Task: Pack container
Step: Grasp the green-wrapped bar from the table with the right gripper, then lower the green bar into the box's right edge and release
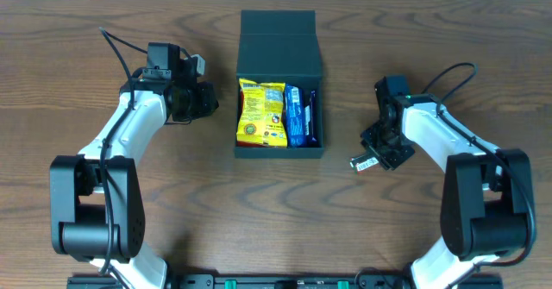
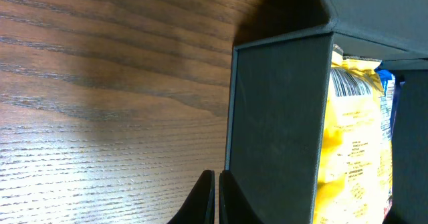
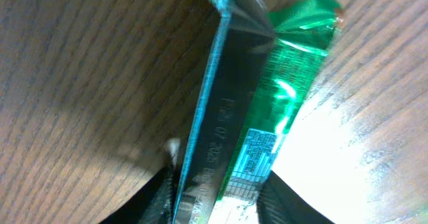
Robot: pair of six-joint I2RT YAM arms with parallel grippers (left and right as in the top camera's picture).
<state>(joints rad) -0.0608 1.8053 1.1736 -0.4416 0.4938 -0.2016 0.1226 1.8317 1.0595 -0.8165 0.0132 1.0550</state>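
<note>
Seeing wood table (image 1: 69,13) under everything. Seeing container (image 1: 278,52) at centre, toward far edge, flap lid lying open away from arm bases. Reading left gripper (image 1: 205,99) as closed: fingers (image 2: 206,197) pressing together, gripping nothing, hovering just beside container's left wall. Reading right gripper (image 1: 373,155) as closing around green packet (image 3: 267,110), lying on table right of container, apart from it. Spotting yellow packet (image 1: 261,112) and blue packet (image 1: 297,115) lying side by side inside container, yellow nearer left arm.
</note>
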